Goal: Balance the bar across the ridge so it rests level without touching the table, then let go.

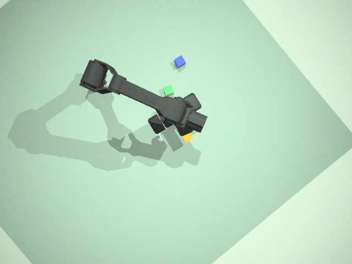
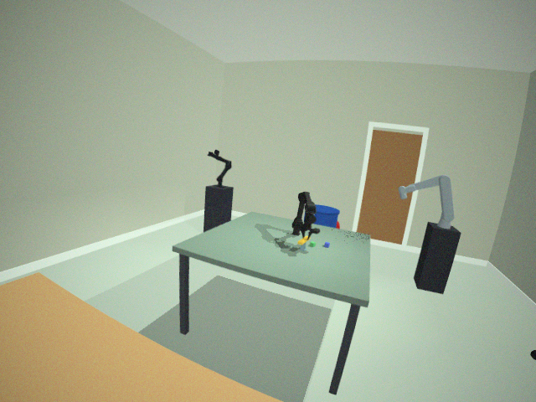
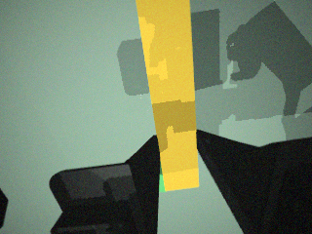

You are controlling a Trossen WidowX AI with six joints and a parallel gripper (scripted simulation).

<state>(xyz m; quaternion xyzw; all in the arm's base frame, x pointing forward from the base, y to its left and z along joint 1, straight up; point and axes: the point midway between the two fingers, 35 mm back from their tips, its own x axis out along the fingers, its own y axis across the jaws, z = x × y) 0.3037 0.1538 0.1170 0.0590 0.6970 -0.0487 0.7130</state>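
Gripper (image 1: 173, 127) (image 2: 305, 238) (image 3: 175, 136) angled down over the table (image 1: 127, 204) (image 2: 276, 264) (image 3: 63, 97), fingers part-closed on yellow bar (image 1: 187, 137) (image 2: 302, 240) (image 3: 173, 73).

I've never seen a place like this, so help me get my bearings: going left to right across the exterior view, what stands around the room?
Small black arm, green table, brown door, grey arm.

Blue cube (image 1: 180, 61) (image 2: 327, 244), green cube (image 1: 168, 89) (image 2: 312, 244) (image 3: 162, 183), blue bin (image 2: 327, 216), brown door (image 2: 389, 186)

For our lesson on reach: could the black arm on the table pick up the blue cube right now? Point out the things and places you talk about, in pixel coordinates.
Probably not yet: its gripper (image 3: 175, 136) is shut on the yellow bar (image 3: 173, 73), though nothing visible covers the blue cube (image 1: 180, 61) (image 2: 327, 244).
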